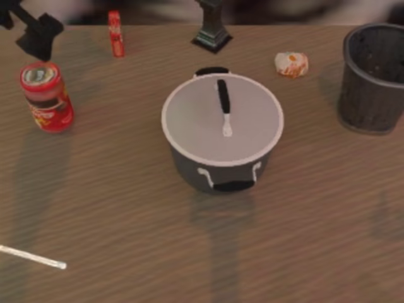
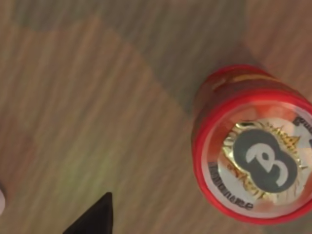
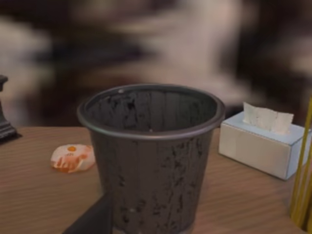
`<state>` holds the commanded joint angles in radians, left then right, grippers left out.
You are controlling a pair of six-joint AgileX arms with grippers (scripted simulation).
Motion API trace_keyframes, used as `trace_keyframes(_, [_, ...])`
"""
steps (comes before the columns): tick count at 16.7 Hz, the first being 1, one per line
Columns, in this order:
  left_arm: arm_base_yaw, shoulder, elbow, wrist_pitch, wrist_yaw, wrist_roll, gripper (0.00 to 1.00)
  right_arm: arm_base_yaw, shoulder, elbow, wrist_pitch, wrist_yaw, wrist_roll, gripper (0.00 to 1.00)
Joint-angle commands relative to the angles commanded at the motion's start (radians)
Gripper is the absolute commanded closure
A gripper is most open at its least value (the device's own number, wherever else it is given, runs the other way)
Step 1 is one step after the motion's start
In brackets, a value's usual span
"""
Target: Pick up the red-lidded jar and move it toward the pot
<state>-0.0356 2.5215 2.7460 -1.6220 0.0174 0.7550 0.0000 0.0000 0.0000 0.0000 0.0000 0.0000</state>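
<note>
Top view shows the red-lidded jar (image 1: 47,96) standing upright at the frame's left edge, well apart from the pot (image 1: 221,130) at centre, so nothing is done yet. Left gripper (image 1: 38,35) hovers just above-left of it, not touching; whether its fingers are apart I cannot tell, and grasping, lifting and carrying all remain.

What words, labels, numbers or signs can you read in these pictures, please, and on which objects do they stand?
No text can be read with certainty.
Red-lidded jar, lid: a dark emblem with a white mark and a ring of small lettering, too blurred to read.
The same jar's side label in the top view: yellow-white print, unreadable.
Thin red tube: pale marks, too small to read.
Orange-and-white packet: a printed pattern, no legible words.
Pot, black mesh bin, tissue box: no text visible.
</note>
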Motion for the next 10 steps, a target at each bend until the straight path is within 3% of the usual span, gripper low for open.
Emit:
trace_keyframes(4, [0.004,0.172,0.132,-0.111,-0.011,0.040,0.00,0.000,0.000,0.000,0.000,0.000,0.000,0.00])
trace_keyframes(10, [0.005,0.203,0.153,-0.132,-0.013,0.047,0.00,0.000,0.000,0.000,0.000,0.000,0.000,0.00])
